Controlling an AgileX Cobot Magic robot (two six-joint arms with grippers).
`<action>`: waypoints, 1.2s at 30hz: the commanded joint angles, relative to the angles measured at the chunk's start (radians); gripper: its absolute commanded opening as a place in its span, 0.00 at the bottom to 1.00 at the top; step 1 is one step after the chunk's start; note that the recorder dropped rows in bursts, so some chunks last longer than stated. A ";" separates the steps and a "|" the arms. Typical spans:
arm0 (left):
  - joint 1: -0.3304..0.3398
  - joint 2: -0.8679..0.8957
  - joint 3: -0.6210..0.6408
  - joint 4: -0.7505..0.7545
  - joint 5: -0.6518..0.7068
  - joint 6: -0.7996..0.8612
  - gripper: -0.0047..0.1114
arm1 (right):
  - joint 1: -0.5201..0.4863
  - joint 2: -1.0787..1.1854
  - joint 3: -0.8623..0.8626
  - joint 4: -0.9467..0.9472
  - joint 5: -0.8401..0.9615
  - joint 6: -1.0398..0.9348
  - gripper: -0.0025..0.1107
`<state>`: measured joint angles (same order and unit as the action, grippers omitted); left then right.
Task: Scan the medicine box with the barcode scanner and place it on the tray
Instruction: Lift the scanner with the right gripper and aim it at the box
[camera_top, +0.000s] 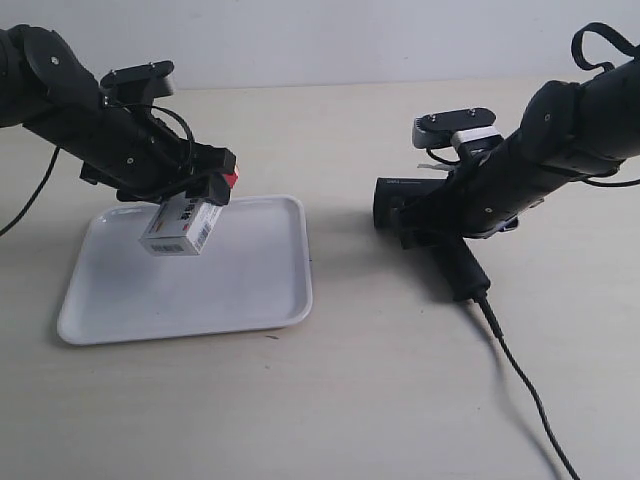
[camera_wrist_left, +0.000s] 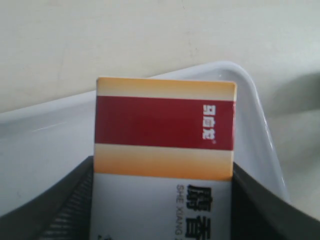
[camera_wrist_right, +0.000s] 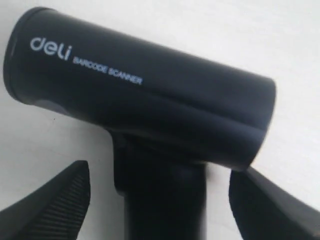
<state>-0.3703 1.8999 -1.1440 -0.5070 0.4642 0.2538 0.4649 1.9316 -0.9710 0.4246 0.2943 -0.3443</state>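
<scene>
The medicine box (camera_top: 180, 228), white with a red and tan end, hangs tilted over the back left part of the white tray (camera_top: 270, 305). The arm at the exterior view's left holds it: my left gripper (camera_top: 192, 208) is shut on it. In the left wrist view both dark fingers press the sides of the medicine box (camera_wrist_left: 165, 150) above the tray (camera_wrist_left: 45, 150). The black barcode scanner (camera_top: 458, 268) lies on the table at the right. My right gripper (camera_wrist_right: 160, 200) straddles the handle of the barcode scanner (camera_wrist_right: 145, 100), open, with a gap on each side.
The scanner's thin black cable (camera_top: 520, 380) runs from the handle toward the front right edge of the table. The tray's front half is bare white plastic. Beige tabletop lies between the tray and the scanner.
</scene>
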 joint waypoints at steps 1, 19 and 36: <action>0.004 -0.003 0.004 0.002 -0.017 -0.003 0.04 | 0.001 -0.008 0.004 -0.009 -0.037 0.004 0.66; 0.004 -0.003 0.004 0.002 -0.017 -0.003 0.04 | 0.001 0.005 0.004 -0.018 -0.035 0.004 0.17; 0.022 -0.003 0.004 0.005 -0.060 -0.105 0.04 | 0.158 -0.150 0.035 -0.046 0.004 0.006 0.06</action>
<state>-0.3492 1.8999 -1.1440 -0.5069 0.4137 0.1749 0.5990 1.7936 -0.9329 0.3910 0.3430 -0.3403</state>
